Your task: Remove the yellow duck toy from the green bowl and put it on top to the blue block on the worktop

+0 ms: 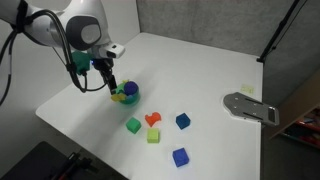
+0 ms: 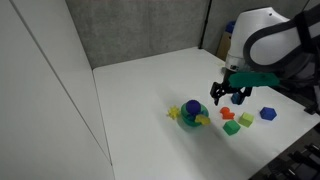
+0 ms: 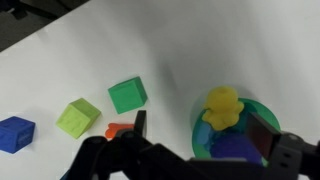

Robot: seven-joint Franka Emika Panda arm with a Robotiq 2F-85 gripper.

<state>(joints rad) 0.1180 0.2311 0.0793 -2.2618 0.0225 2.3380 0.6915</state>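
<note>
The yellow duck toy (image 3: 222, 105) sits in the green bowl (image 3: 258, 112) on top of a dark blue piece. In an exterior view the duck (image 1: 118, 98) shows at the near rim of the bowl (image 1: 130, 95). My gripper (image 3: 200, 132) is open and empty. It hovers well above the worktop, to one side of the bowl. It also shows in both exterior views (image 1: 108, 85) (image 2: 228, 100). The blue block (image 1: 180, 157) (image 3: 15, 133) stands alone on the white worktop (image 1: 200, 70), away from the bowl.
A green cube (image 1: 133, 125), a red piece (image 1: 153, 119), a yellow-green cube (image 1: 153, 136) and a darker navy cube (image 1: 183, 121) lie between the bowl and the blue block. A grey metal object (image 1: 250, 107) lies at the table's edge.
</note>
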